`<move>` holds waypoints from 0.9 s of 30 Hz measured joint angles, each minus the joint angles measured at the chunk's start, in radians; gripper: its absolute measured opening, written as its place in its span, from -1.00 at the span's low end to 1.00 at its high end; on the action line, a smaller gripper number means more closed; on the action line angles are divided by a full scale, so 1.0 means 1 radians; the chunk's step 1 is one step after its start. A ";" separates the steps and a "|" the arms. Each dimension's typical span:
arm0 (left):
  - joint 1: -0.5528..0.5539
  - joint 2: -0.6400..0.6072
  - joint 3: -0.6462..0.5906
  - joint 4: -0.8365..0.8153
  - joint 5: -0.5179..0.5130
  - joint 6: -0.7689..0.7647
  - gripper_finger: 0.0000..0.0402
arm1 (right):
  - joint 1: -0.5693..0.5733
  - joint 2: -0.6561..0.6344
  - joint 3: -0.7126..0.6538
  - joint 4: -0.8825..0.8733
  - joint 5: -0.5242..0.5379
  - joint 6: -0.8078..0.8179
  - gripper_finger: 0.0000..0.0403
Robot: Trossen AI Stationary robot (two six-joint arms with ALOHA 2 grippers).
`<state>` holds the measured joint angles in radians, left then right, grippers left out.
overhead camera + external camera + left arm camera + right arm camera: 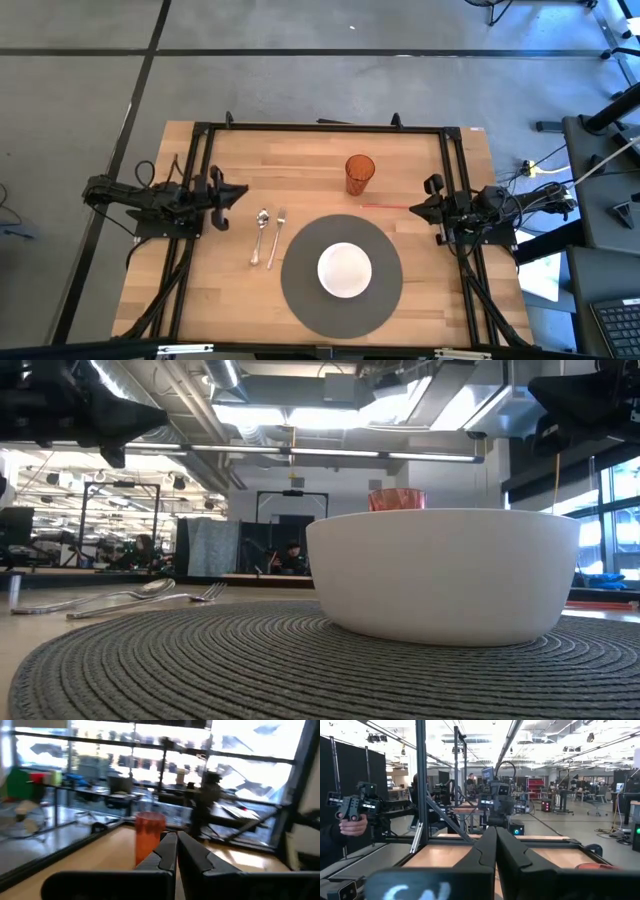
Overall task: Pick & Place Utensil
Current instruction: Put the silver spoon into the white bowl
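A silver spoon (260, 235) and a silver fork (277, 236) lie side by side on the wooden table, left of a round grey placemat (300, 290) that bears a white bowl (345, 270). They also show in the low view: the spoon (100, 598), the fork (150, 603), the bowl (445, 575). My left gripper (243, 192) is shut and empty at the table's left side, above and left of the utensils; it shows shut in the left wrist view (176, 851). My right gripper (413, 208) is shut and empty at the right side; it shows shut in the right wrist view (495, 845).
An orange translucent cup (359, 172) stands at the far middle of the table; it also shows in the left wrist view (148, 837). A thin red stick (385, 206) lies right of the cup. A black frame (320, 128) rims the table. A person's hand (351, 822) holds a device beyond the table.
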<state>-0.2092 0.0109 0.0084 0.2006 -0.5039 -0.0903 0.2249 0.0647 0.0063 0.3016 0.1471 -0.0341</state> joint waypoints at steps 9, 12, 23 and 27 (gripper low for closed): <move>0.000 0.000 0.000 -0.036 -0.109 -0.035 -0.97 | 0.000 0.000 0.000 0.000 0.000 0.003 -0.98; 0.000 0.000 0.000 -0.054 -0.122 -0.088 -0.97 | 0.000 0.000 0.001 0.000 0.000 0.003 -0.98; -0.033 0.198 0.064 -0.155 -0.126 -0.297 -0.99 | 0.000 0.000 0.001 0.001 0.000 0.000 -0.97; -0.065 0.376 0.184 -0.261 -0.128 -0.408 -0.99 | 0.000 0.000 0.001 0.002 0.000 0.000 -0.97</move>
<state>-0.2745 0.3869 0.1919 -0.0608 -0.6316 -0.4984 0.2253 0.0647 0.0071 0.3035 0.1470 -0.0339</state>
